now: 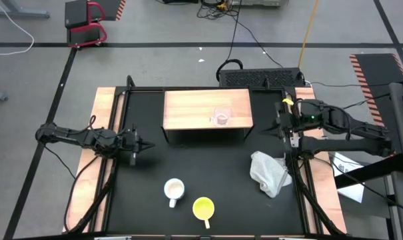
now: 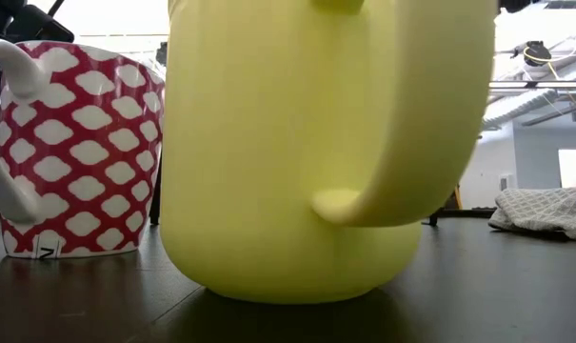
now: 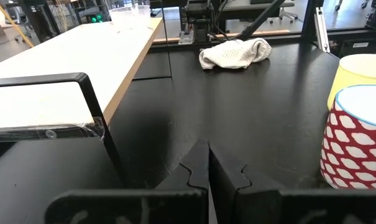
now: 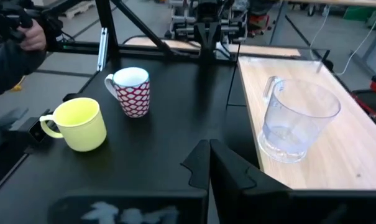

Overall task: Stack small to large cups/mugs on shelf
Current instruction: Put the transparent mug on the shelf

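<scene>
glass cup (image 1: 221,117) upright on shelf (image 1: 188,110), toward its right half, handle visible in right wrist view. shelf at far centre of table (image 1: 208,167). white mug (image 1: 174,191) with red-and-white pattern and yellow mug (image 1: 203,209) on table near front edge, just beside each other, apart; white mug left and slightly farther back, yellow mug nearest the front, handle toward the low camera. cloth (image 1: 268,173) crumpled on table at right, well apart from mugs. left gripper (image 1: 146,145) low over table at left, level with shelf's near edge, fingers closed together, holding nothing. right gripper (image 1: 276,130) at right, just off shelf's right end, fingers likewise pressed shut and empty. person's hand (image 4: 31,37) beyond table in right wrist view.
</scene>
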Controlling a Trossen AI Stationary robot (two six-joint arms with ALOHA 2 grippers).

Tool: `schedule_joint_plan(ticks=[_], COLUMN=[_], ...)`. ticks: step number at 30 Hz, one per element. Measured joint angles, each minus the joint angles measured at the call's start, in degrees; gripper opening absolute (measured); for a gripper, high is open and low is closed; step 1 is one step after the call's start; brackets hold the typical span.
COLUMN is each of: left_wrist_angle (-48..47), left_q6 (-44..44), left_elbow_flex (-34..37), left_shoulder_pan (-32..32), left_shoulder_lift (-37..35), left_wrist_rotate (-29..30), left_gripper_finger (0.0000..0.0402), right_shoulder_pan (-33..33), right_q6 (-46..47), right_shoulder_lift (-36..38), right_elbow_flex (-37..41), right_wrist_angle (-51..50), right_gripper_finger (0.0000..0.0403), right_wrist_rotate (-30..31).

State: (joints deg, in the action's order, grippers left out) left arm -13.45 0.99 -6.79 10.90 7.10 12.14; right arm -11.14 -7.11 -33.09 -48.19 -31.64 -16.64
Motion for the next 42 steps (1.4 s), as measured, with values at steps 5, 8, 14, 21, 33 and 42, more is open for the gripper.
schedule_joint_plan(ticks=[5,8,14,21,33,42], left_wrist_angle=[-0.02,-0.04,-0.36,-0.42,-0.46,-0.46], left_q6=[0.02,0.02,0.02,0.04,0.07,0.4], left_elbow_flex=[0.0,0.0,0.0,0.0,0.0,0.0], left_shoulder_pan=[0.0,0.0,0.0,0.0,0.0,0.0], left_shoulder_lift=[0.0,0.02,0.0,0.01,0.0,0.02], left_wrist_rotate=[0.0,0.0,0.0,-0.01,-0.02,-0.04], left_gripper_finger=[0.0003,0.0003,0.0003,0.0003,0.0003,0.0003], right_shoulder_pan=[0.0,0.0,0.0,0.0,0.0,0.31], right_q6=[0.04,0.73,3.48,3.63,6.01,6.99], right_shoulder_lift=[3.3,5.31,9.06,11.34,15.56,20.46], right_elbow_flex=[3.02,4.99,9.89,14.11,21.09,24.41], right_wrist_angle=[1.77,2.17,6.09,7.89,12.97,15.21], right_gripper_finger=[0.0,0.0,0.0,0.0,0.0,0.0], right_wrist_rotate=[0.0,-0.01,0.0,0.0,-0.07,-0.13])
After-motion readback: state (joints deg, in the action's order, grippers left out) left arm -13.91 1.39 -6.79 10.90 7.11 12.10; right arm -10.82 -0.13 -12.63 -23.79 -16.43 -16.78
